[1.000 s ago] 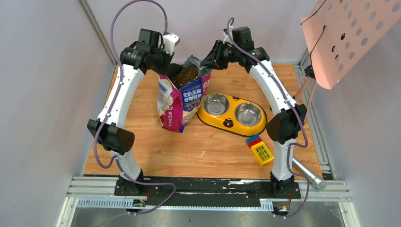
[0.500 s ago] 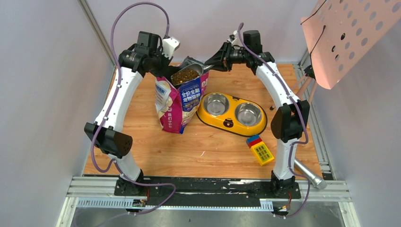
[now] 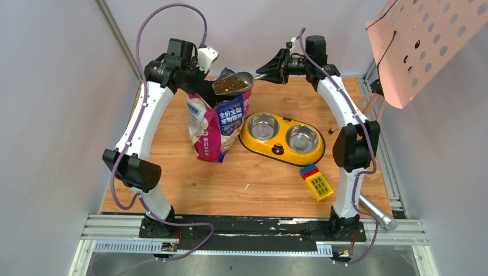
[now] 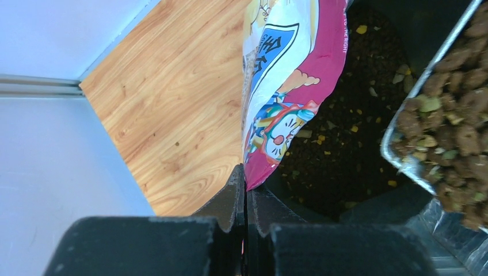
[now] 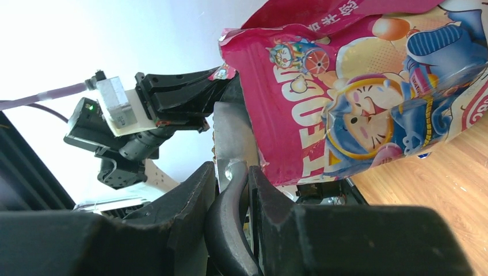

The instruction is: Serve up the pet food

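- Left gripper is pinching the top edge of the cat food bag, fingers pressed together on the foil, upper centre of the top view.
- Right gripper is clamping the grey scoop by its handle.
- Scoop is hovering level above the bag mouth, carrying a heap of pet food.
- More kibble is lying inside the open bag.
- Yellow feeder is sitting just right of the bag.

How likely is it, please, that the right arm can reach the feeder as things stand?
Probably yes: the right gripper holds the scoop above the bag, and nothing blocks the feeder below.
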